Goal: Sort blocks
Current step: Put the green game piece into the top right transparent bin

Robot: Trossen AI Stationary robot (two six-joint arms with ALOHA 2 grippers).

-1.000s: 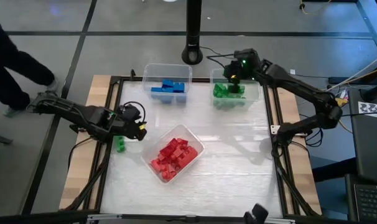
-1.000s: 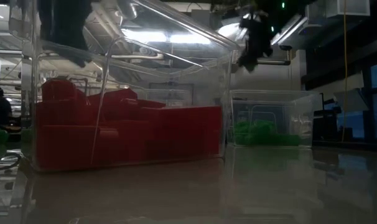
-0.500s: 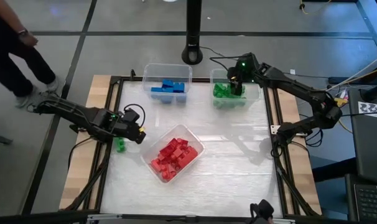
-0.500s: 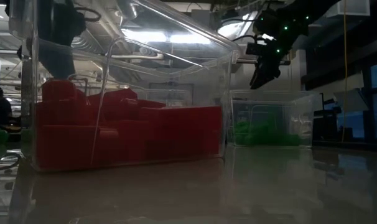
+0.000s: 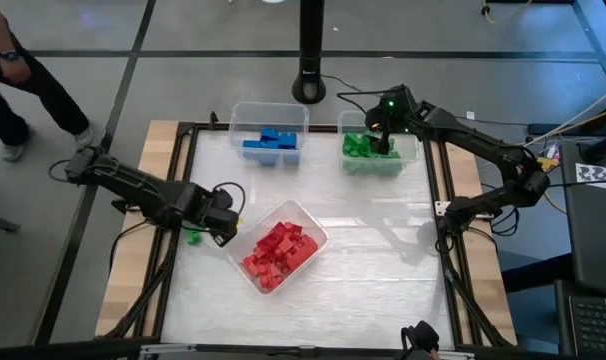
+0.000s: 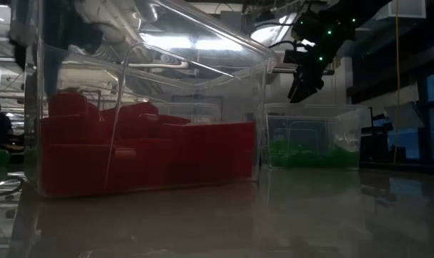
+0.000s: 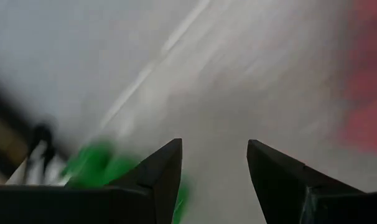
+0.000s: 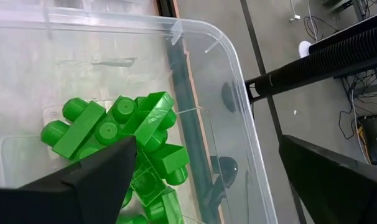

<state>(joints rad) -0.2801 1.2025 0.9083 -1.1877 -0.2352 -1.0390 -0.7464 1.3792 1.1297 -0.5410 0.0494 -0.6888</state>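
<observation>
One green block (image 5: 193,238) lies on the table near its left edge; it shows blurred in the left wrist view (image 7: 95,165). My left gripper (image 5: 223,230) hangs open just to the right of it, pointing steeply down, with nothing between its fingers (image 7: 213,165). My right gripper (image 5: 381,132) stands wide open over the far right bin (image 5: 411,150), above the heap of green blocks (image 8: 123,130). In the low view the right gripper (image 6: 303,79) hangs clear above that bin (image 6: 346,136).
A clear bin of red blocks (image 5: 278,247) sits askew mid-table, right beside my left gripper. Another bin with blue blocks (image 5: 268,138) stands at the far edge, left of the green one. A person (image 5: 13,70) walks on the floor beyond the table's left side.
My right gripper has come down over the green bin and opened wide. My left gripper has moved toward the table's near edge and down, tipping to point steeply downward beside the loose green block, which has stayed where it was.
</observation>
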